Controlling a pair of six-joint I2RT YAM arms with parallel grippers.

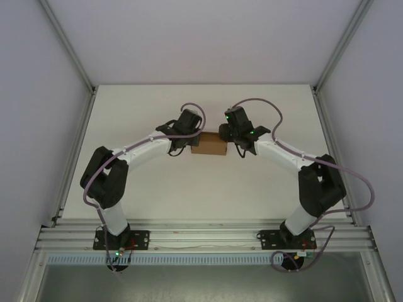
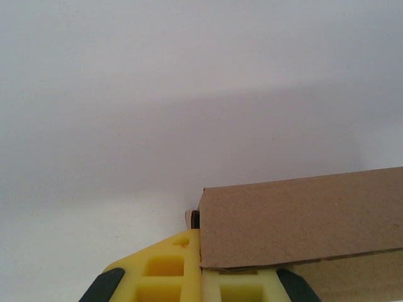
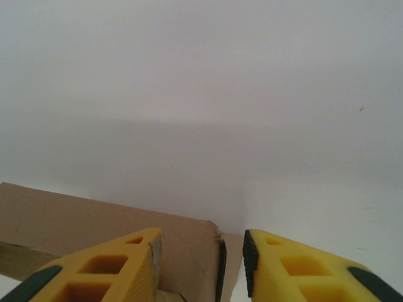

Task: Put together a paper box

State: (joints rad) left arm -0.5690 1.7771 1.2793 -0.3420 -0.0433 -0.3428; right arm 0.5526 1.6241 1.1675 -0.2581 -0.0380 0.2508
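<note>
Two arms are meeting at a plain brown rectangular cardboard box (image 1: pixel 208 144) that is lying mid-way across the white bench (image 1: pixel 126 113).

The left gripper (image 1: pixel 187 142) is sitting at the box's left end. In its wrist view (image 2: pixel 200 251) the yellow jaws are pressing together on the thin cardboard edge there, and the brown panel is stretching away rightward. The right gripper (image 1: pixel 229 141) is standing at the box's right end. In its wrist view (image 3: pixel 201 238) the jaws are standing apart, straddling the end corner. One is lying close against the cardboard and the other is staying just clear.
</note>
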